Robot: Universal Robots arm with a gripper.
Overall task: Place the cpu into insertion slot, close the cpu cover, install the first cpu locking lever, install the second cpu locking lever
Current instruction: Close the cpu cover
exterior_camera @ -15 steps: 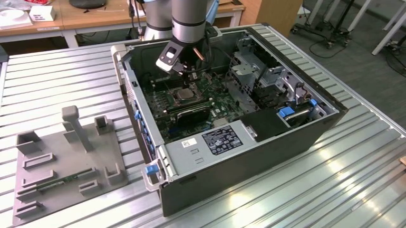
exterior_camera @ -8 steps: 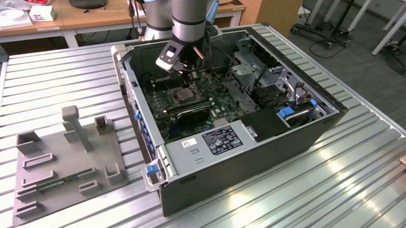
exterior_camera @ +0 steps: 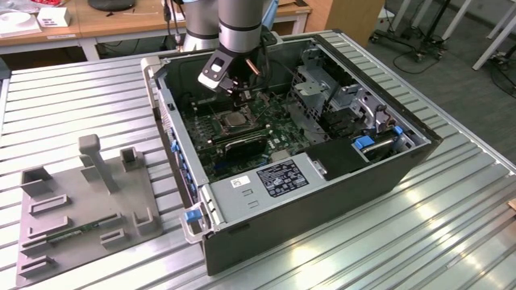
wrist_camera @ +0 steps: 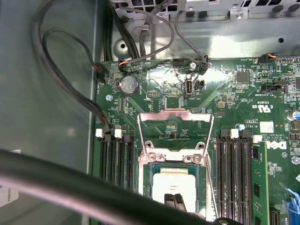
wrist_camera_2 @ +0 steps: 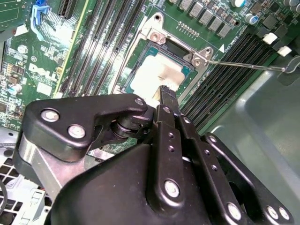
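Note:
The cpu [wrist_camera_2: 154, 75], a pale silvery square, lies flat in the insertion slot [wrist_camera: 149, 187] on the green board, with its teal edge showing all round. In the exterior view the slot [exterior_camera: 234, 119] sits mid-board inside the open computer case. My gripper [wrist_camera_2: 165, 90] is shut, and its joined black tips sit at or just above one edge of the chip's face; whether they touch is unclear. The same tips [wrist_camera: 174, 200] show over the cpu [wrist_camera: 176, 180] in the first wrist view. The cpu cover [wrist_camera: 176, 114], a thin metal frame, stands raised off the slot past its hinge. A thin wire lever [wrist_camera_2: 253, 65] juts out sideways.
Long black memory slots [wrist_camera: 115, 159] flank the socket on both sides. Cables [wrist_camera: 70, 56] run along the case wall, and a thick black hose [wrist_camera: 70, 185] crosses close to the camera. A grey fixture plate [exterior_camera: 81, 205] lies on the slatted table at the exterior view's left.

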